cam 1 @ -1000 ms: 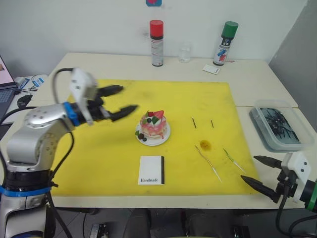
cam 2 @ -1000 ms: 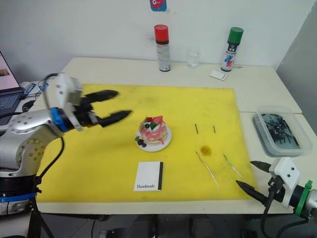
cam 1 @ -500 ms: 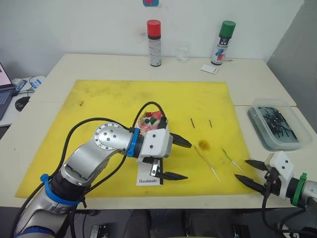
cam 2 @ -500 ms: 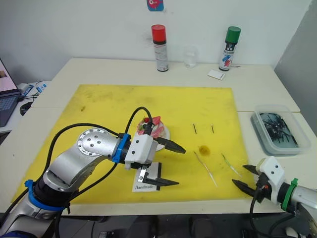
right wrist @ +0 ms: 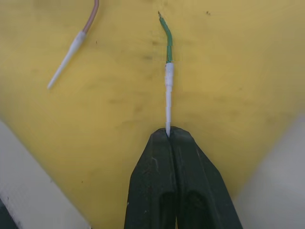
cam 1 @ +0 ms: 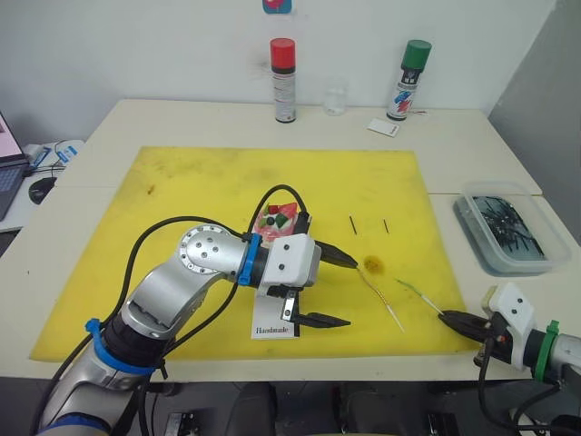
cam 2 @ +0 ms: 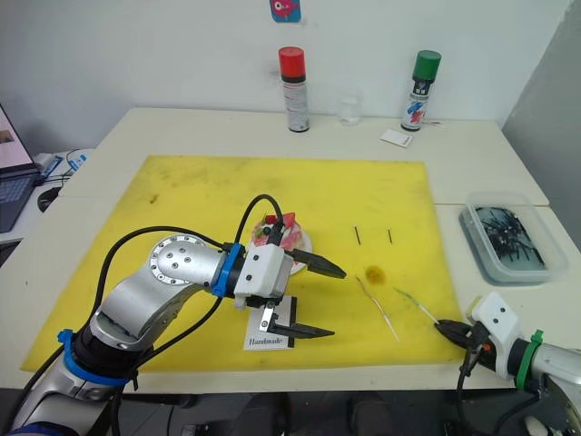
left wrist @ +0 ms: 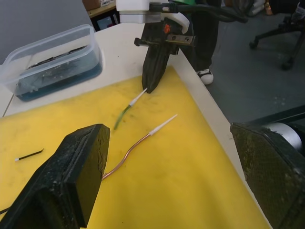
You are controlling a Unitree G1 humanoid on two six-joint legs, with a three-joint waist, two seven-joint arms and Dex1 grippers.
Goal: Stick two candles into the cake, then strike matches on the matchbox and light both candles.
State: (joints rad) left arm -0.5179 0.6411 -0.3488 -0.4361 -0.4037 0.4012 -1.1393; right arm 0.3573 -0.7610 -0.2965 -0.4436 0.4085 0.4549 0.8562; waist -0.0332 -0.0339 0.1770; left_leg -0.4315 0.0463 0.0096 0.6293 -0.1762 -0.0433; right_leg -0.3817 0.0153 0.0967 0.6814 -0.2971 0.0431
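Right gripper (right wrist: 167, 136), its two black fingers pressed together at the near right corner of the yellow mat (cam 1: 182, 182), now pinches the pale tip of the green candle (right wrist: 167, 71); half a second ago those fingers stood apart, just short of it. The stick's far end still lies on the mat, so the lift has yet to begin (its hold is only on the very tip, and could slip).

The left gripper (cam 1: 334, 289) hangs wide open and empty above the mat, between the cake (cam 1: 279, 218) and the second, brownish candle (cam 1: 381, 295), hardly shifted in that half second after its swing in from the mat's left side a second ago. That candle lies flat, untouched, just left of the one being taken.

The pink cake on its white plate sits mid-mat, partly behind the left wrist, with no candle in it. The matchbox (cam 1: 272, 325) lies near the front edge, under the left gripper's near finger; the two matches (cam 1: 352, 224) rest right of the cake.

Judged from this, the first candle is just secured and the task has barely begun, with both plantings and the lighting ahead
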